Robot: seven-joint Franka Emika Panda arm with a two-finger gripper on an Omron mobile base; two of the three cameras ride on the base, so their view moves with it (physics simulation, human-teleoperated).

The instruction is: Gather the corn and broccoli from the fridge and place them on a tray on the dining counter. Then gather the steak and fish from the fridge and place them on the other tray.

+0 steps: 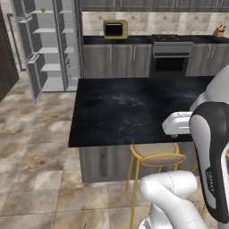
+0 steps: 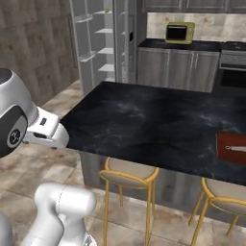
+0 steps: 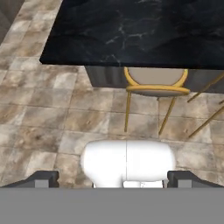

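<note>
**Arm folded low at counter's near edge**

While the base faces the dining counter (image 1: 134, 107), you have open tiled floor (image 1: 36, 179) left of its near corner. The fridge (image 1: 44, 49) stands open beyond, a small green item on its top shelf. A yellow stool (image 3: 155, 87) tucks under the slab edge. The gripper (image 3: 112, 178) points floorward, fingers spread wide, holding nothing.

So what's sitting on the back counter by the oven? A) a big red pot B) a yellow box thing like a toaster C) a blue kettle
B: a yellow toaster-like box with a dark front stands on the dark back counter, just left of the oven.
</note>
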